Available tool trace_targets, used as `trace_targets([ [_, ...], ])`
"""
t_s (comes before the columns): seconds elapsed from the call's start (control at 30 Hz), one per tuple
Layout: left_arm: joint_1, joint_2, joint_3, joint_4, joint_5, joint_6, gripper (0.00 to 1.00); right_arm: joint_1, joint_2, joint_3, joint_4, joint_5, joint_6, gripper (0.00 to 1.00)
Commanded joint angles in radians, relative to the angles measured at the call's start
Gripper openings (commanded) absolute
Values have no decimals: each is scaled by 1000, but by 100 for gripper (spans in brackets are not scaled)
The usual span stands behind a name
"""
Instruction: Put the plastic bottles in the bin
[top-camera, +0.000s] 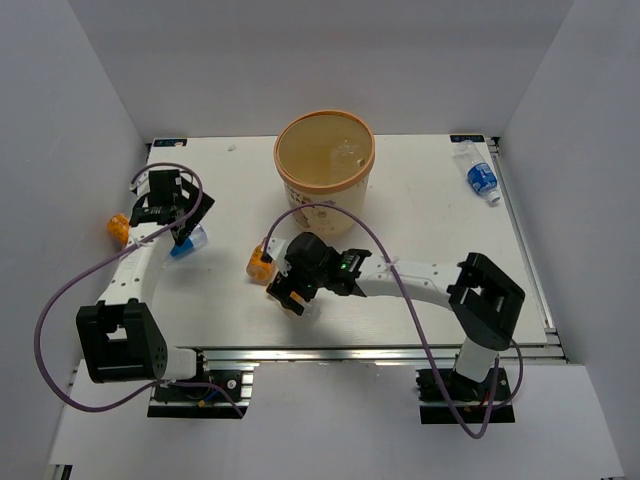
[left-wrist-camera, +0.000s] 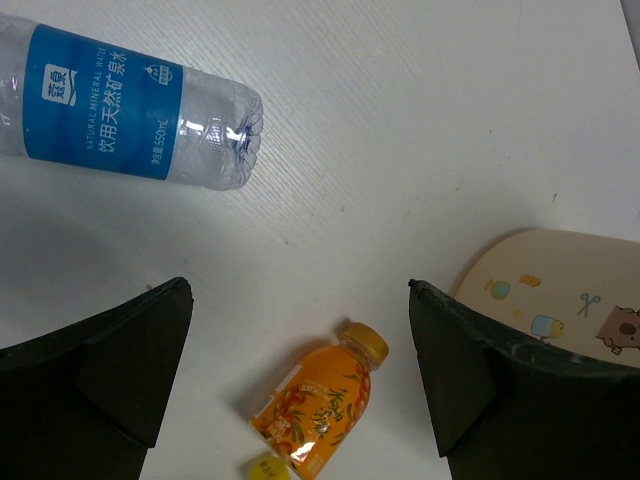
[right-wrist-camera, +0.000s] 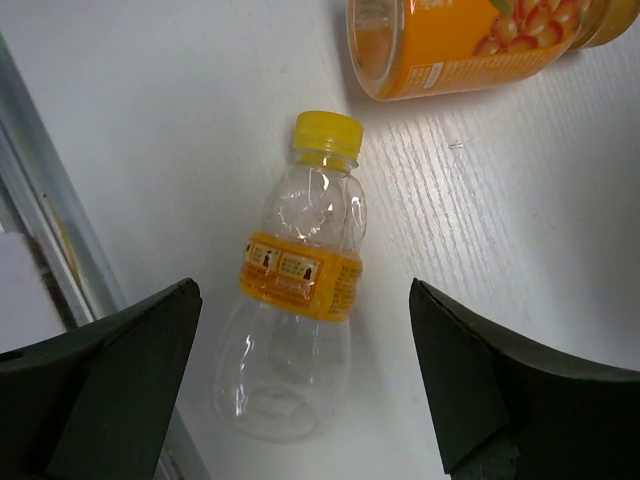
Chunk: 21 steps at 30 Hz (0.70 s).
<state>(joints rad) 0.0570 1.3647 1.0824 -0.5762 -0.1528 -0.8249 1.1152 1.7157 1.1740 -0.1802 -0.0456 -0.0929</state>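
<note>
The tan bin (top-camera: 324, 165) stands at the back middle; its side shows in the left wrist view (left-wrist-camera: 560, 300). My left gripper (top-camera: 183, 232) (left-wrist-camera: 298, 300) is open and empty above the table, with a blue-labelled clear bottle (left-wrist-camera: 120, 110) (top-camera: 190, 241) lying just beside it. My right gripper (top-camera: 292, 292) (right-wrist-camera: 302, 295) is open, its jaws either side of a lying empty clear bottle (right-wrist-camera: 300, 320) with a yellow cap and orange label, not touching it. An orange-juice bottle (top-camera: 260, 265) (left-wrist-camera: 320, 400) (right-wrist-camera: 470, 40) lies next to it.
Another blue-labelled bottle (top-camera: 482, 178) lies at the back right by the table edge. An orange bottle (top-camera: 118, 228) sits at the left edge. A metal rail (right-wrist-camera: 40, 250) runs along the near edge, close to the clear bottle. White walls enclose the table.
</note>
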Motion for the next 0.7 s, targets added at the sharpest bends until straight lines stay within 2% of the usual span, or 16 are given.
trace_targets([
  [0.0,1,-42,-21,-7,9,-10,98,5,41,-19,73,26,48,89],
  [0.13,3,-52,-32,-10,7,-5,98,5,59,-97,77,70,117,89],
  [0.2,1,-55,-39,-5,13,-5,98,5,64,-122,58,85,139,86],
  [0.3,0,-56,-53,6,24,-6,98,5,32,-143,32,113,151,69],
  [0.33,-2,-50,-59,7,44,-13,98,5,16,-140,3,127,151,57],
  [0.47,-23,-32,-68,33,73,-19,98,2,-98,-51,-128,165,111,26],
  [0.63,-42,-10,-73,38,58,-16,98,-32,-266,19,-131,127,61,24],
  [0.67,-77,-7,-78,42,61,-17,98,-63,-309,38,-114,116,50,24],
])
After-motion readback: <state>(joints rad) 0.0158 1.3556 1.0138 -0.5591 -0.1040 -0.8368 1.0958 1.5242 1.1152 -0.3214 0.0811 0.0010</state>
